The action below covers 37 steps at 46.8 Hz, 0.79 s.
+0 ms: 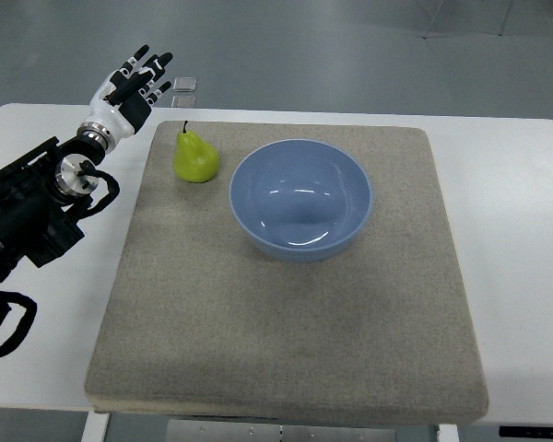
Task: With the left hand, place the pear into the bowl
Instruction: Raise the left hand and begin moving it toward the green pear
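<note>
A yellow-green pear [194, 158] with a dark stem stands upright on the grey mat [286, 313], just left of the blue bowl [300, 199]. The bowl holds nothing. My left hand [134, 85] hovers up and to the left of the pear, near the table's far left corner, with its fingers stretched out and holding nothing. A clear gap separates it from the pear. The black left arm [32, 212] runs in from the left edge.
The mat lies on a white table [516, 230]. A small clear object [185, 85] sits at the table's far edge, just beyond the left hand's fingertips. Grey floor shows beyond the table.
</note>
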Motion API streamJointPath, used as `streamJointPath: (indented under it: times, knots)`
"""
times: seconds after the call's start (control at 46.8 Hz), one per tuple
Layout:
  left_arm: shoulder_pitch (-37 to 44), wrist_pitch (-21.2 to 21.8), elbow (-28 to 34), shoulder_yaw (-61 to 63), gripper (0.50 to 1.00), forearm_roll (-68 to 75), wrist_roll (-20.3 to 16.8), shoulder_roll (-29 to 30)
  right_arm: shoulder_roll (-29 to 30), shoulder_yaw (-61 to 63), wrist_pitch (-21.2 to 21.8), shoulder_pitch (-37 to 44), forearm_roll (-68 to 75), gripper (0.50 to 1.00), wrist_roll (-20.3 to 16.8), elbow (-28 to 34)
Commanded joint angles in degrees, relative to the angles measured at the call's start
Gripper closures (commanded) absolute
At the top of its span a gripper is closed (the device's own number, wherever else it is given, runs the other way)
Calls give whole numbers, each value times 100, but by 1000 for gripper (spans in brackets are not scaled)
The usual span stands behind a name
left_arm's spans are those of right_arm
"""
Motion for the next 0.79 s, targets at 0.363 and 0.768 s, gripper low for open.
streamJointPath:
  times: [0.363, 0.768]
  knots:
    - [-20, 0, 0, -9, 506, -27, -50, 3, 0, 0, 1, 0, 0, 574, 0, 0]
    - [-38, 0, 0, -9, 506, -9, -50, 3, 0, 0, 1, 0, 0, 574, 0, 0]
